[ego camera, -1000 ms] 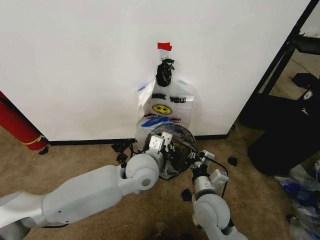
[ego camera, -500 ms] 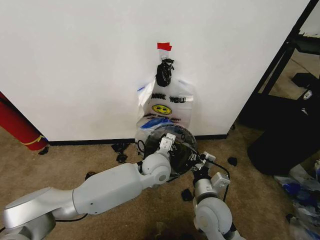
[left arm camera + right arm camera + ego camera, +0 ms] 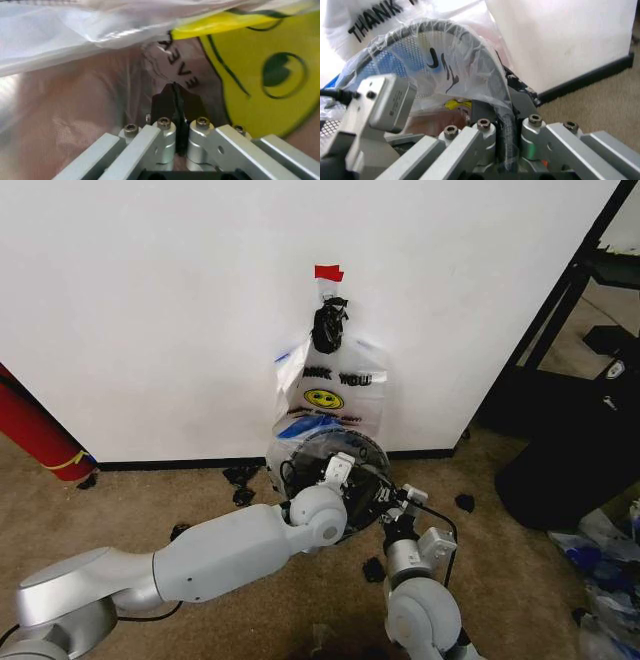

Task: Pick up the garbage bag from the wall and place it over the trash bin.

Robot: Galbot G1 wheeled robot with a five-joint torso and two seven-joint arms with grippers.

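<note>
Both arms reach low to trash bin [image 3: 325,470] — left tool [image 3: 175,98] pushes down inside garbage bag [image 3: 100,112], right tool [image 3: 502,123] clamps bagged rim.

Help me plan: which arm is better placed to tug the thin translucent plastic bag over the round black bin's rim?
Probably right: the right gripper is shut on the bag-draped bin rim; the left gripper sits shut inside the bag.

The garbage bag [image 3: 75,45] ahead of the closed jaws is thin, glossy, crinkled translucent plastic with a printed yellow face. The left gripper [image 3: 176,97] has brushed bare-metal links and matt black finger pads [image 3: 165,103]. The right gripper [image 3: 501,123], of the same brushed metal, clamps film-covered black mesh rim of the trash bin [image 3: 405,48]. The wall [image 3: 150,300] looks matt, smooth; the carpet [image 3: 150,500] rough.
</note>
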